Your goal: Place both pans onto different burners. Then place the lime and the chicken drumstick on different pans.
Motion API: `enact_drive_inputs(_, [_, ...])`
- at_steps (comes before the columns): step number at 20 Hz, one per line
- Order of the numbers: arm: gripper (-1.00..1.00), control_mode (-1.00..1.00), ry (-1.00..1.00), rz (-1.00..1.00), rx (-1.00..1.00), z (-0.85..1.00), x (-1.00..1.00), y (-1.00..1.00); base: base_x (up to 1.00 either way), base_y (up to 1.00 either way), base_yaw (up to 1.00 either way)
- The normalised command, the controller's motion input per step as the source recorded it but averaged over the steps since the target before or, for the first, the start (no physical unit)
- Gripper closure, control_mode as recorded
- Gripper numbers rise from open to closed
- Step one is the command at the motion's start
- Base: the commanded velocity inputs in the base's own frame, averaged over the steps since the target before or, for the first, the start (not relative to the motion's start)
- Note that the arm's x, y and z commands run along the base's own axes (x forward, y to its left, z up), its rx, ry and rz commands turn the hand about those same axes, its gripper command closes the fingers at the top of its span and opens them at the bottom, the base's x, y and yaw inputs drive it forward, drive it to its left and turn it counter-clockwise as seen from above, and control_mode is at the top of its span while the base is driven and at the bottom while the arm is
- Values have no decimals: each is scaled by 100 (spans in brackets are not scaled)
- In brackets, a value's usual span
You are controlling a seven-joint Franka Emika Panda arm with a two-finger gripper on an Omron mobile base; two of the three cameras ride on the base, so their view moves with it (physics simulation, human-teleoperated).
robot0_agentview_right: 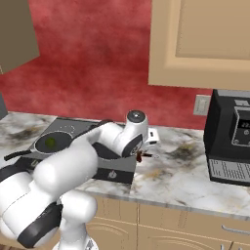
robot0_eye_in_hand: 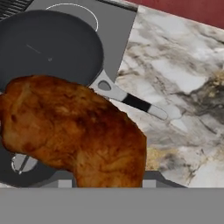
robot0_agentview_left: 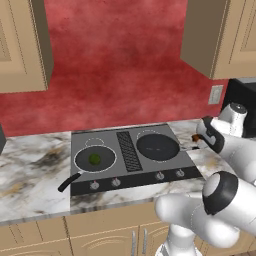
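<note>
Two black pans sit on the stove's front burners. The left pan (robot0_agentview_left: 81, 161) holds the green lime (robot0_agentview_left: 94, 159), and its handle points off the stove's front left. The right pan (robot0_agentview_left: 157, 146) lies bare, its handle reaching right over the counter. My gripper (robot0_agentview_left: 196, 140) hovers beside that handle, just right of the stove, shut on the chicken drumstick (robot0_agentview_right: 143, 156). In the hand view the reddish-brown chicken drumstick (robot0_eye_in_hand: 78, 131) hangs close in front and covers my fingertips. Beyond it are the bare pan (robot0_eye_in_hand: 48, 48) and its handle (robot0_eye_in_hand: 133, 102).
The grey stove (robot0_agentview_left: 132, 172) has knobs along its front edge and a grill strip between the burners. A dark coffee machine (robot0_agentview_right: 232, 139) stands on the marble counter (robot0_agentview_right: 180, 171) at the right. Wall cabinets hang above on both sides.
</note>
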Motion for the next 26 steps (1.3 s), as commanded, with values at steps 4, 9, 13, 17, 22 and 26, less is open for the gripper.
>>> enact_drive_inputs(4, [100,-100,0,5,0,23,36,49,0,0,0])
enact_drive_inputs(9, [100,-100,1,4,-1,17,12,51,0,0,0])
enact_drive_inputs(13, [100,-100,4,4,0,13,1,53,0,0,0])
enact_drive_inputs(17, [100,-100,0,4,-2,1,8,59,0,0,0])
enact_drive_inputs(22, [100,-100,0,5,-4,0,24,61,0,0,0])
enact_drive_inputs(26, [100,-100,0,6,-3,-3,39,46,0,0,0])
